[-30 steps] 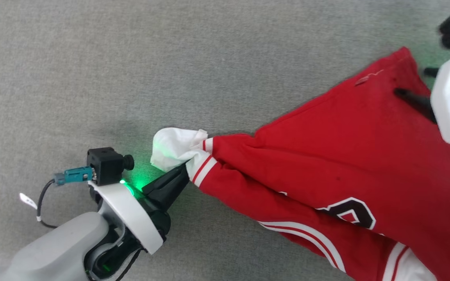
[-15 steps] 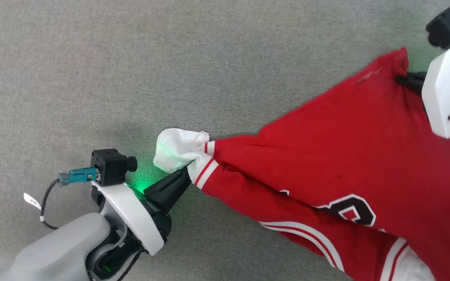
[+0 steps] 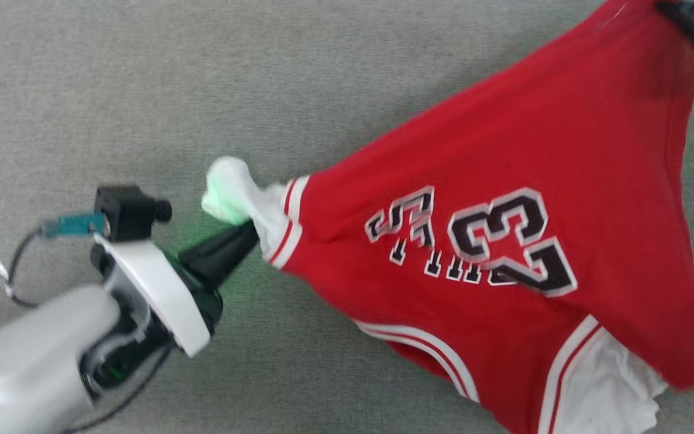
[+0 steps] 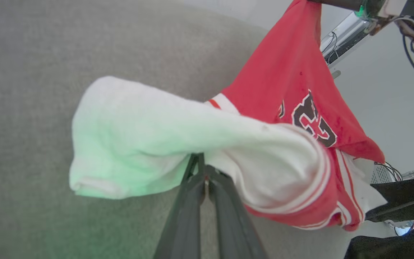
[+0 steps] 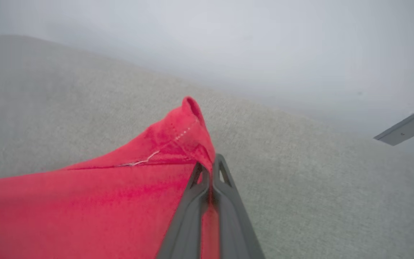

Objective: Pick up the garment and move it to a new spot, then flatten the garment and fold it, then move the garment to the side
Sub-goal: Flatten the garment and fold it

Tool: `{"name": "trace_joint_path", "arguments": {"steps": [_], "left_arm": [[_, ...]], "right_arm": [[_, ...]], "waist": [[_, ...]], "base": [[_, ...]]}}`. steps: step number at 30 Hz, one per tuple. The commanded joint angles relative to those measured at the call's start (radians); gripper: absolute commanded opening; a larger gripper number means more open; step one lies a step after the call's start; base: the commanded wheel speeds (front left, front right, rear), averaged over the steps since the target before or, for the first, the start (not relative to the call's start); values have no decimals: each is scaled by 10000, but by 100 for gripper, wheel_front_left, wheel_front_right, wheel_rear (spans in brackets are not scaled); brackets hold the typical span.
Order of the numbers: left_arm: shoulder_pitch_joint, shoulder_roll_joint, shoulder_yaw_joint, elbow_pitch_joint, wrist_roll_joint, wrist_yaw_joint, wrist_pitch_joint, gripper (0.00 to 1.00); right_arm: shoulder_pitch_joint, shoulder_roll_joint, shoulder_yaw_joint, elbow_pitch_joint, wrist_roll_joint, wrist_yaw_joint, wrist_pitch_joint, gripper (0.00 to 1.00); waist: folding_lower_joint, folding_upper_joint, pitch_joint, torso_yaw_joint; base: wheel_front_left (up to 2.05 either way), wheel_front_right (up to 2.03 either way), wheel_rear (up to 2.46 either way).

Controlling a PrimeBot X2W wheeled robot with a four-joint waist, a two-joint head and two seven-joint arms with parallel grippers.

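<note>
The garment [image 3: 503,181], a red jersey with white sleeves and black white-edged lettering, hangs stretched between both arms above the grey surface. My left gripper [image 3: 249,234] is shut on the garment at its white sleeve [image 3: 232,193]; the left wrist view shows the dark fingers [image 4: 207,187] pinching the sleeve cloth [image 4: 128,144]. My right gripper [image 3: 672,12] at the top right is shut on a red hem corner. In the right wrist view its fingers [image 5: 201,194] clamp that corner [image 5: 185,133]. The other white sleeve [image 3: 606,386] dangles at the bottom right.
Grey carpet-like surface [image 3: 202,78] spreads under and around the garment. In the left wrist view a pale wall [image 4: 390,93], cables and metal framing lie beyond the surface's edge. A metal bracket [image 5: 404,127] shows at the right in the right wrist view.
The right gripper has closed on the red corner and risen up and away. The garment has lifted and spread, turning its lettering into view. The left gripper with the sleeve moved left and up.
</note>
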Motion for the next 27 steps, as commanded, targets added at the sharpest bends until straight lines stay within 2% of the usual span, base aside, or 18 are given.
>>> {"name": "trace_joint_path", "arguments": {"steps": [1, 6, 10, 14, 19, 20, 24, 27], "left_arm": [[-368, 218, 36, 38, 53, 39, 140, 0], [-2095, 96, 402, 243, -81, 39, 753, 0], [-4038, -431, 756, 950, -496, 39, 1735, 0], [-6250, -1138, 1537, 2521, -1148, 39, 2508, 0], [-9067, -2115, 2563, 5019, -1316, 39, 2510, 0], [-9067, -2115, 2563, 5019, -1316, 39, 2510, 0], [-10818, -2817, 3193, 6227, -1346, 39, 1953, 0], [-11300, -3158, 3453, 6429, -1571, 39, 1646, 0]], "right_arm": [[-329, -133, -355, 303, -52, -77, -309, 0], [-1151, 87, -1069, 908, -94, -77, -1035, 0], [-2187, 487, -1568, 1479, -253, -70, -1439, 0], [-3591, 1085, -2038, 2222, -576, -67, -2092, 0], [-5470, 1744, -2767, 3315, -977, -70, -3266, 0], [-5470, 1744, -2767, 3315, -977, -70, -3266, 0], [-6730, 2048, -3163, 4086, -1251, -70, -4222, 0], [-7134, 2243, -3021, 4579, -1363, -70, -4407, 0]], "waist": [[0, 0, -10, -131], [0, 0, 226, -340], [0, 0, 644, -578], [0, 0, 1113, -964], [0, 0, 1479, -1472], [0, 0, 1479, -1472], [0, 0, 1542, -1672], [0, 0, 1500, -1687]], "base": [[0, 0, 0], [0, 0, 0], [0, 0, 0], [0, 0, 0], [0, 0, 0], [0, 0, 0], [0, 0, 0], [0, 0, 0]]}}
